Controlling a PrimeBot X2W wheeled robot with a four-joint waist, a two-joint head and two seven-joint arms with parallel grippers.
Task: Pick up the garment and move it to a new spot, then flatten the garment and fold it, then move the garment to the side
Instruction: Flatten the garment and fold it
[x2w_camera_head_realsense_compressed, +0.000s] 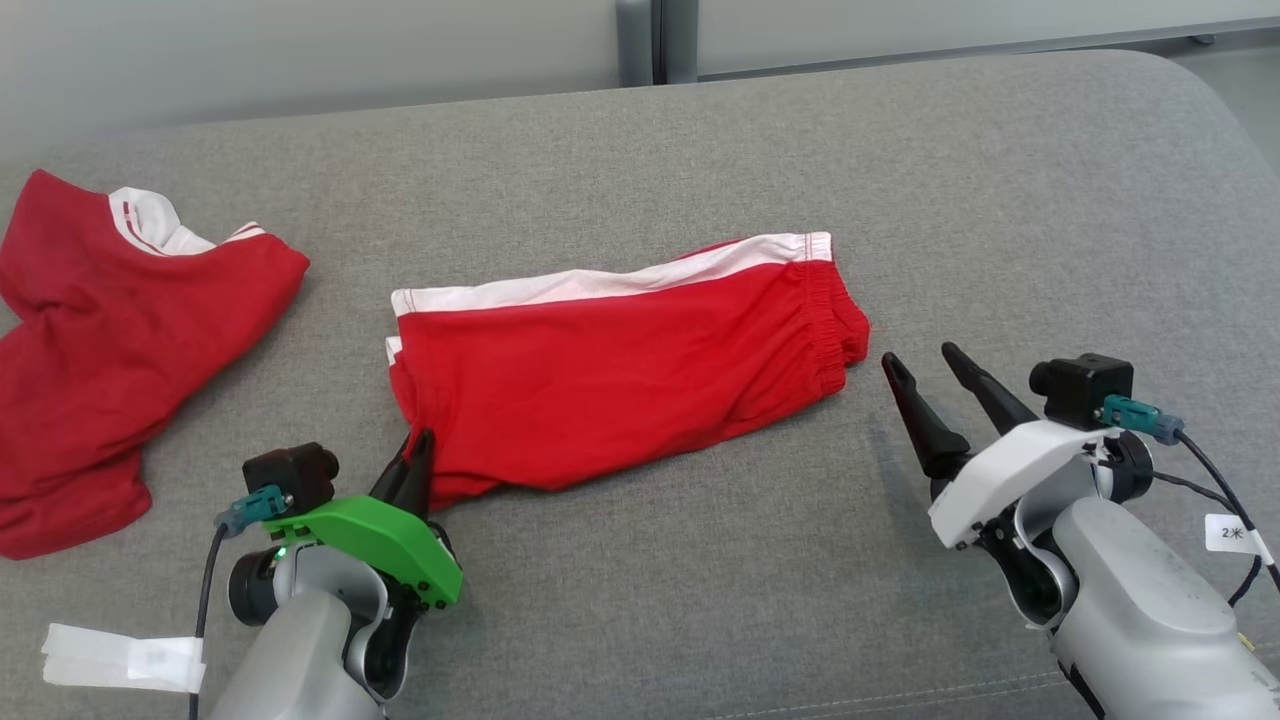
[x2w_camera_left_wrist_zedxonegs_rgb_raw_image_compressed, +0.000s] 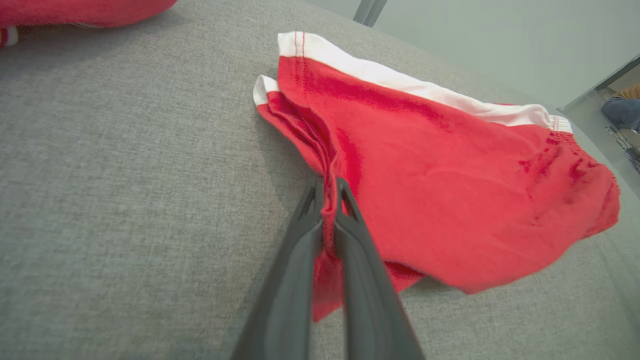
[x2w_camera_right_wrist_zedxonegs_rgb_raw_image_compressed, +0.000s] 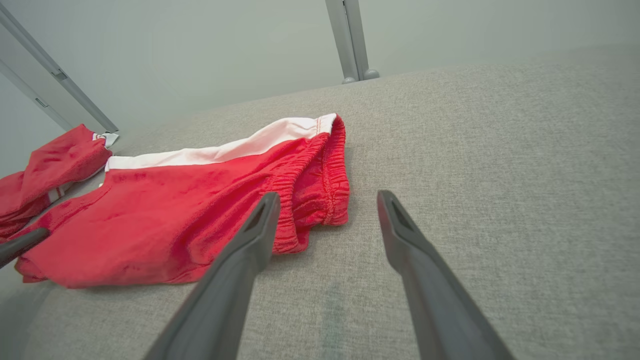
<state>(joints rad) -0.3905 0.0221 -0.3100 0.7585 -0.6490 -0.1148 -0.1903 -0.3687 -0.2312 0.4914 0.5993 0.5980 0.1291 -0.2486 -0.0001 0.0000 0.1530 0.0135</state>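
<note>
On the grey cushion (x2w_camera_head_realsense_compressed: 700, 150), we hold the red shorts (x2w_camera_head_realsense_compressed: 620, 370) by one end, with our other gripper free.

The shorts lie in the middle of the cushion, doubled lengthwise, white stripe along the far edge and elastic waistband toward our right. Our left gripper (x2w_camera_head_realsense_compressed: 418, 447) is pinched tight on a ridge of cloth at the near leg-end corner. Our right gripper (x2w_camera_head_realsense_compressed: 920, 357) stands with its fingers wide apart and empty, just beside the waistband but not touching it. A second red garment (x2w_camera_head_realsense_compressed: 120, 350) lies well apart at the left. We judge that the next handling needs both ends held. The right gripper should close on the near waistband corner through every layer, then both should draw gently apart and stay low, so the fold doesn't fall open or sag.
</note>
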